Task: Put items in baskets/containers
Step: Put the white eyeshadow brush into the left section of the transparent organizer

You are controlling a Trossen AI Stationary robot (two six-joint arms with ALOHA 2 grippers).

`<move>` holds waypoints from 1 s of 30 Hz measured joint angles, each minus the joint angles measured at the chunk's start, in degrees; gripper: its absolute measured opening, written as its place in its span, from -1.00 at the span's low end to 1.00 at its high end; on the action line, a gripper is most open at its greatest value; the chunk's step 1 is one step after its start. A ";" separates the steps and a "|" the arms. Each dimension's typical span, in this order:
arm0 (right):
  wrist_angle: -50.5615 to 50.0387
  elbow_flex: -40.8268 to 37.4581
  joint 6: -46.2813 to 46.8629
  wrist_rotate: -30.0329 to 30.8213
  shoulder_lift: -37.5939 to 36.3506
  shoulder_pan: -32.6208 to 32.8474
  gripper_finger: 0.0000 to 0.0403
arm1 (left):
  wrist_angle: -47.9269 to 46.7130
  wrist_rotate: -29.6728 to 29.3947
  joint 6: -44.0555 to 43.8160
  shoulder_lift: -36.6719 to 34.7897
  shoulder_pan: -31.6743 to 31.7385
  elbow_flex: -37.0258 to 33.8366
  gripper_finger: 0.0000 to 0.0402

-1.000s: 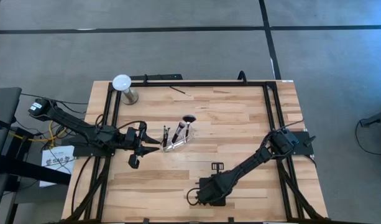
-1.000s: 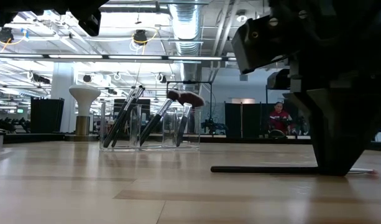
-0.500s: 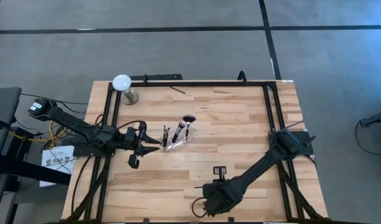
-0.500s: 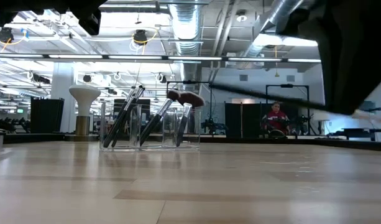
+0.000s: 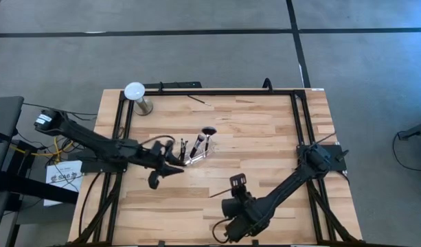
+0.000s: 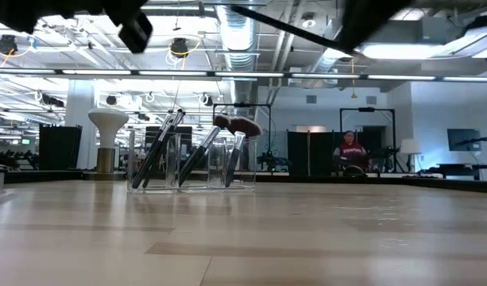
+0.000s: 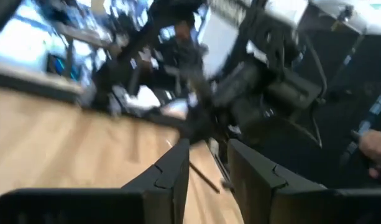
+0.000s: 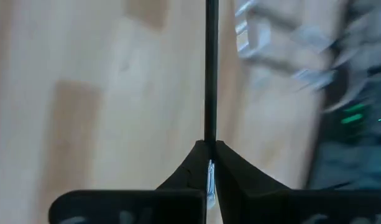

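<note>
Right gripper (image 8: 210,163): fingers closed on a thin dark stick-handled makeup brush (image 8: 210,74), raised above the light wooden table (image 5: 265,130) near its front edge; bristle tip not discernible. Left gripper (image 7: 206,168): fingers parted narrowly, nothing between them, positioned just beside the small clear transparent cup (image 5: 194,157); surroundings blurred in its wrist view. Cup holds several leaning brushes, exact count not determinable. One thin stick (image 5: 198,101) lies near the far edge. White-domed metal-based stand (image 5: 137,95) at far left corner.

obstacles: clear cup (image 5: 194,156), domed stand (image 5: 137,97) | free: table (image 5: 265,130) centre-right
</note>
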 joint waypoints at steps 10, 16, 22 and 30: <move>2.87 0.66 -17.66 20.94 0.22 -0.03 -0.99 | -0.32 14.57 -17.15 18.66 4.78 8.22 -0.13; 5.59 0.66 -24.07 21.64 0.22 -0.77 -0.99 | -0.15 19.77 -20.42 23.27 6.55 12.45 0.06; 5.87 0.66 -24.65 22.58 0.20 -1.46 -0.98 | -0.21 19.89 -20.44 27.58 6.53 14.93 0.11; 8.14 0.66 -27.66 22.37 0.18 -2.73 -0.99 | -0.29 19.75 -20.47 31.13 6.94 15.62 0.03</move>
